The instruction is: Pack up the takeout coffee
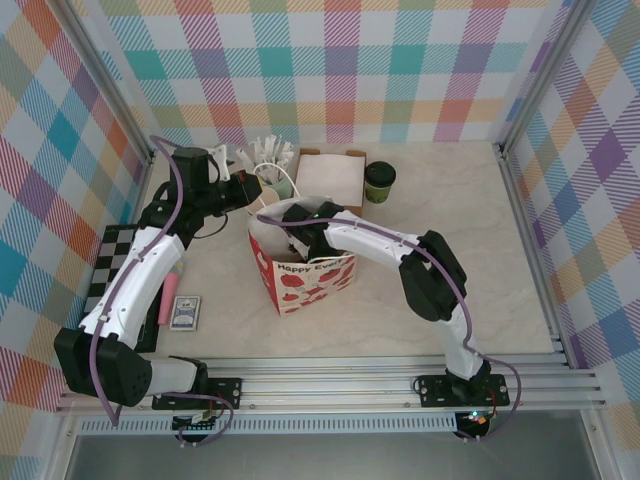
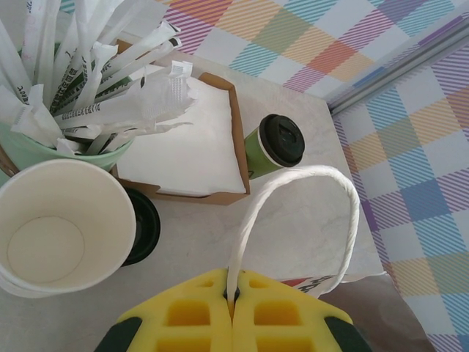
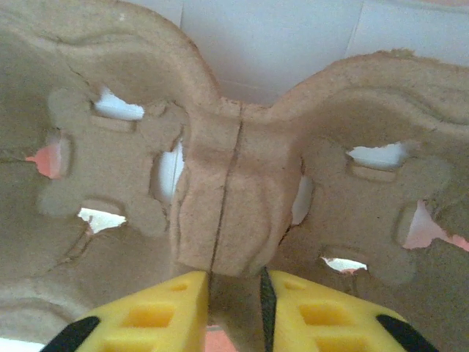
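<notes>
- A white paper gift bag (image 1: 310,280) printed with red hearts stands upright in the middle of the counter (image 1: 460,220). It is taken as the landmark for all that follows.
- The left hand (image 2: 232,287) is clenched on the bag's white cord handle (image 2: 304,171). The loop is held up and the bag's mouth is thereby kept open.
- The right hand (image 3: 234,284) is reached down inside the bag. Its yellow pads (image 3: 168,308) are set either side of the central rib of a brown moulded-pulp cup carrier (image 3: 117,165). The rib is not gripped.
- The takeout coffee (image 1: 380,181), a small dark-green paper cup with a round black lid, stands upright on the counter behind the bag and to its right. It is just beside a brown cardboard tray of white napkins (image 1: 330,172) and is touched by neither hand. It is not yet packed.
- Behind the bag to the left are noted a stack of cream paper cups (image 2: 62,227) and a pale-green cup (image 2: 37,154) of white packets. Neither is wanted.
- Step judged: the carrier is being seated at the bottom of the bag, ahead of the coffee.
- To be done well:
  - The carrier should be laid flat and square on the bag's floor, its cup wells facing up.
  - The handle should be kept raised until the right hand is out, so that the walls are not folded inward.
  - The right hand should be drawn straight up, clear of the bag's rim.
  - The coffee should then be gripped around its body below the lid and kept upright.
</notes>
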Controlling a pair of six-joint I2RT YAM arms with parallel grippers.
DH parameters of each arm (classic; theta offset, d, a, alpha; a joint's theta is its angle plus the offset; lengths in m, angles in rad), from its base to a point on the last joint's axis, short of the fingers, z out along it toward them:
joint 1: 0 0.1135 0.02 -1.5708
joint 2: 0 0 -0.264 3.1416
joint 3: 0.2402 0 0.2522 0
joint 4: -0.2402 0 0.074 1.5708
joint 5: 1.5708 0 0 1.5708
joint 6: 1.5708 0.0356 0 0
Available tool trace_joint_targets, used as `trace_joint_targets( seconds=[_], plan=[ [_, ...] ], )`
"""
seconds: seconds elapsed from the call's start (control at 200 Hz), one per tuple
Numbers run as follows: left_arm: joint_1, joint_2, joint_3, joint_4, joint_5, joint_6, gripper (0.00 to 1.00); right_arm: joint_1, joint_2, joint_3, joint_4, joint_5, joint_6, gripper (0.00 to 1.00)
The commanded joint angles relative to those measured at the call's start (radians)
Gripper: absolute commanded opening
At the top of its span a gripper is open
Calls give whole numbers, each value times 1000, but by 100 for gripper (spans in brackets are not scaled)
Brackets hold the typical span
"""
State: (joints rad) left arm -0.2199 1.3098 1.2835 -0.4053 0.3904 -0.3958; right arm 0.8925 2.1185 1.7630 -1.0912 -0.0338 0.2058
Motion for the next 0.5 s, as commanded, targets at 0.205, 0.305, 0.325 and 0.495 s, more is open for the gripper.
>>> trace_joint_targets(
  seconds=[0.205, 0.305, 0.325, 0.495],
  plan=[
    [10, -27, -30, 64, 27, 8, 0, 10, 73, -19, 67, 166, 57, 23],
    [10, -27, -37, 65, 31, 5, 0, 8, 41, -19, 92, 192, 58, 23],
    [10, -27, -38, 67, 30, 5, 0, 8, 30, -21, 99, 190, 56, 23],
    [10, -30, -42, 63, 25, 17, 0, 10, -42, -20, 109, 57, -7, 32]
  ],
)
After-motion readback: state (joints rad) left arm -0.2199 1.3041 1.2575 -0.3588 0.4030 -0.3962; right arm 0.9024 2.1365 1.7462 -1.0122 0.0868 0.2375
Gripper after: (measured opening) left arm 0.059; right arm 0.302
